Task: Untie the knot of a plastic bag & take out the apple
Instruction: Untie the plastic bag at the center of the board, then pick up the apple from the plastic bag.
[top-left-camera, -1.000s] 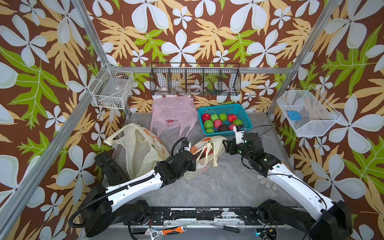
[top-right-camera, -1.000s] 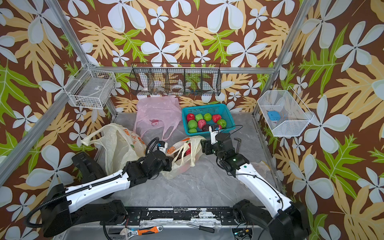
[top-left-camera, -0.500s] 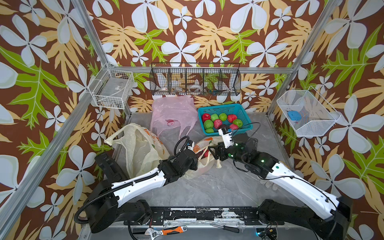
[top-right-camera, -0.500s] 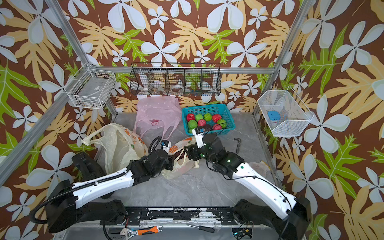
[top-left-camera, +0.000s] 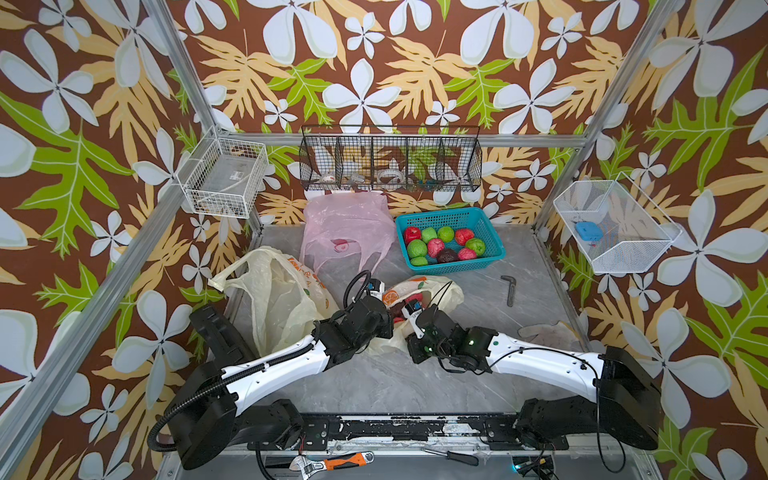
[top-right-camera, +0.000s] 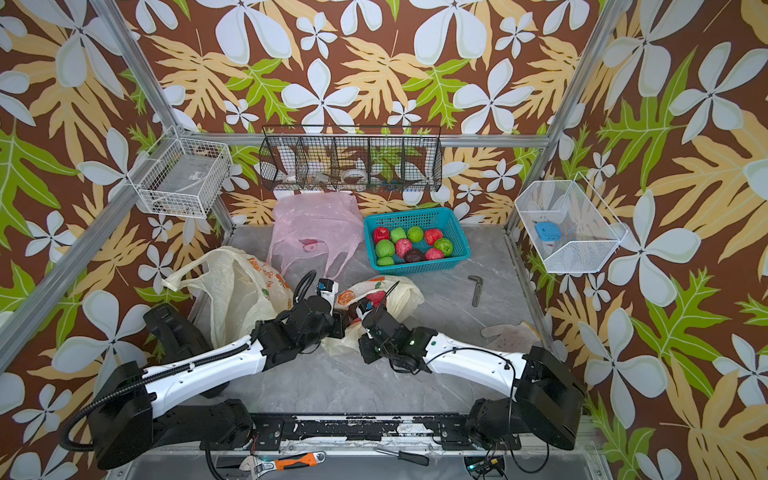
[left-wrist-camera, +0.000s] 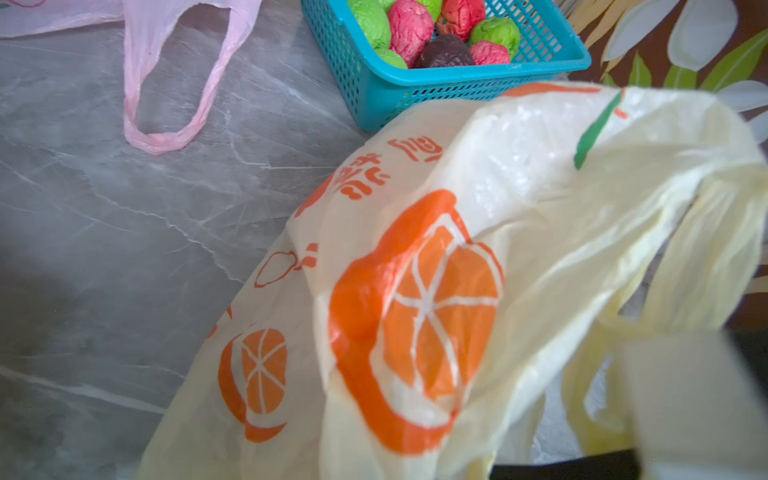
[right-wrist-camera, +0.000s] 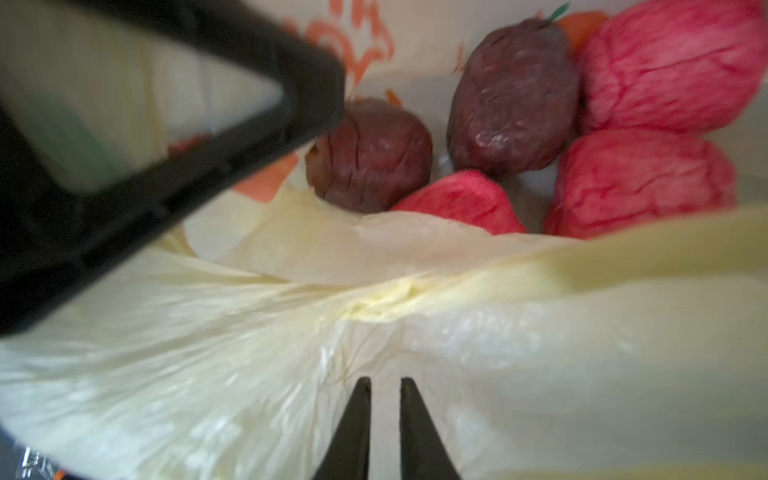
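Observation:
The cream plastic bag (top-left-camera: 440, 291) (top-right-camera: 405, 293) with orange prints lies mid-table. Its mouth gapes open, and the knot is out of view. Several apples lie inside, some maroon (right-wrist-camera: 374, 158) and some pink-red (right-wrist-camera: 640, 183). My left gripper (top-left-camera: 392, 311) (top-right-camera: 344, 322) is shut on the bag's far rim, and one of its fingers (right-wrist-camera: 249, 137) shows in the right wrist view. In the left wrist view the printed bag (left-wrist-camera: 436, 291) hides its jaws. My right gripper (right-wrist-camera: 384, 382) (top-left-camera: 401, 328) is shut on the near rim, where the film puckers at its tips.
A teal basket (top-left-camera: 490, 253) (left-wrist-camera: 415, 83) with several red and green apples stands behind the bag. A pink bag (top-left-camera: 345, 224) and another cream bag (top-left-camera: 274, 303) lie to the left. An Allen key (top-left-camera: 510, 289) and a glove (top-left-camera: 548, 332) lie to the right. Wire baskets hang on the walls.
My right arm swung from beside the teal basket round to the bag's near side, and its jaws went from open to shut on the film. The left gripper kept its hold.

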